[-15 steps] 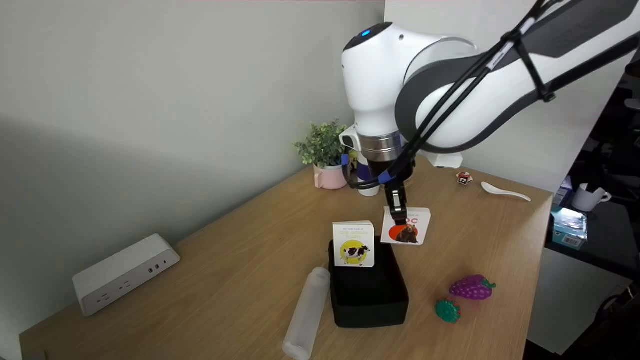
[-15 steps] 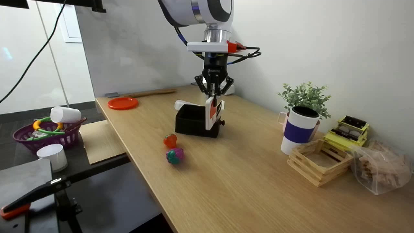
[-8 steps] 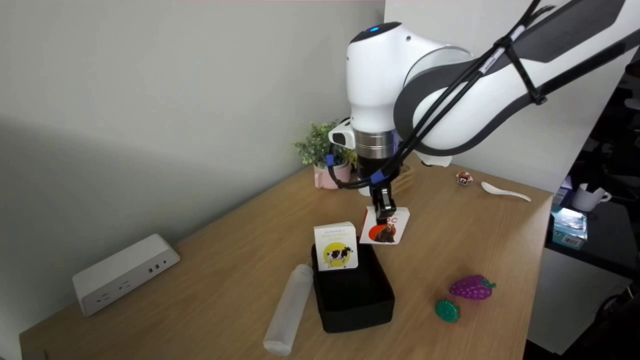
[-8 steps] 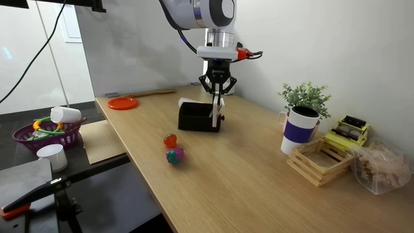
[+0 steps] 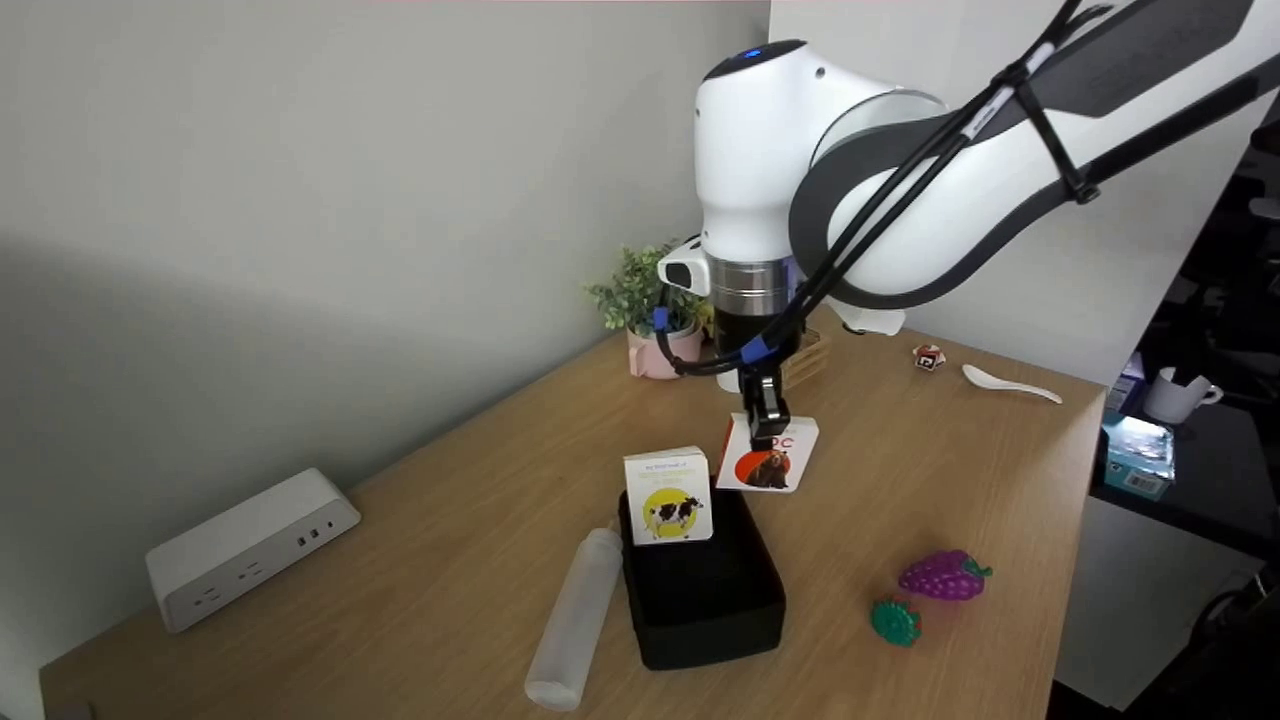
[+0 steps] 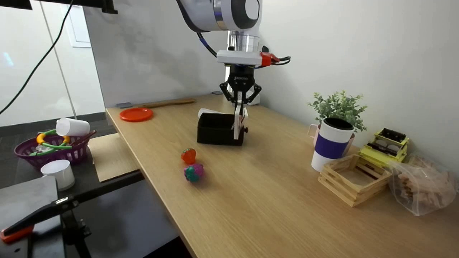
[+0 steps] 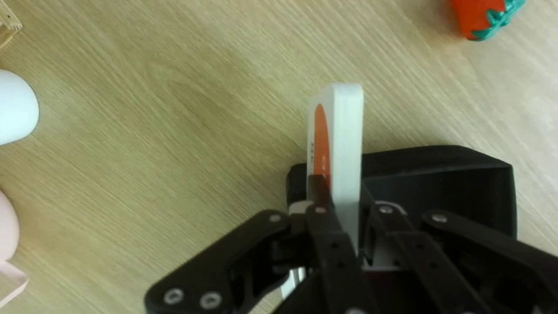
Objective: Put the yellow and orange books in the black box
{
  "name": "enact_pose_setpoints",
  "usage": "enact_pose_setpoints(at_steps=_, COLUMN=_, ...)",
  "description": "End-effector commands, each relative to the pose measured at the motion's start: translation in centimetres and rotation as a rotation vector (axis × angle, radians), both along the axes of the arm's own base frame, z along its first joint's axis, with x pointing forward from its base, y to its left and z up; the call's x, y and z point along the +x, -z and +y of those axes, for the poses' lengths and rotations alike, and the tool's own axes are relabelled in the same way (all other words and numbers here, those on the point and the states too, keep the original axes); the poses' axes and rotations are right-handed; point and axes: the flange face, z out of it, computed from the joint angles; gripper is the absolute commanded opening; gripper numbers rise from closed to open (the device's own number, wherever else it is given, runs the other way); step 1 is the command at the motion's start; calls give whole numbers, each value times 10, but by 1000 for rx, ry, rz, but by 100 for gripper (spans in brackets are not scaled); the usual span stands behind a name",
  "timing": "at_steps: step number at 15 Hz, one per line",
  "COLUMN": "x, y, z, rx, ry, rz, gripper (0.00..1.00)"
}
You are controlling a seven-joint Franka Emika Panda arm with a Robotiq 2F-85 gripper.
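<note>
Wrist view: jaws gripping the orange bear book (image 7: 346, 144), pressed to both covers; book held upright, white edge toward the camera, orange-red patch on the left-facing cover; black box (image 7: 436, 159) behind it in this view, one corner partly hidden by book and jaws; whether book and box touch, cannot tell; red toy strawberry (image 7: 484, 19) near the top.

In an exterior view: yellow cow book (image 5: 668, 495) stands leaning in the black box at its far end, lower part inside, upper part above the rim; orange bear book just beside it at the same end, bear side toward the camera; translucent squeeze bottle (image 5: 575, 620) lies on the surface (image 5: 450, 560) along the long side of the box; toward the right, well apart from the box, purple toy grapes (image 5: 945, 575) rest near the strawberry; farther back, white spoon (image 5: 1010, 384), and pink mug (image 5: 650, 355) with green plant (image 5: 640, 285).

In an exterior view: orange bear book shows nearly edge-on, in front of the near face of the black box; red plate (image 6: 136, 114) beyond the box toward the left; white tumbler with blue band (image 6: 330, 145) upright, in front of the pink mug; wooden crate (image 6: 337, 186) just beside the tumbler; clear bag (image 6: 423, 186) next to the crate.
</note>
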Motion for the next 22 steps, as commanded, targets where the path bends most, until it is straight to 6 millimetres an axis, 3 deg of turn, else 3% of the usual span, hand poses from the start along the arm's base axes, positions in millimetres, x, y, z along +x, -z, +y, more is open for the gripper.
enact_pose_setpoints(at_steps=1, x=-15, y=-16, z=6, rx=-4, ry=37, rz=-18, gripper=4)
enact_pose_setpoints(at_steps=6, x=-22, y=-39, z=32, rx=-27, ry=29, rz=-46, gripper=4)
enact_pose_setpoints(at_steps=10, x=-21, y=-45, z=47, rx=-22, ry=-11, rz=-42, gripper=4)
enact_pose_setpoints(at_steps=19, x=-23, y=-44, z=47, rx=-21, ry=-9, rz=-40, gripper=4)
enact_pose_setpoints(at_steps=22, x=-24, y=-37, z=36, rx=-14, ry=25, rz=-24, gripper=4)
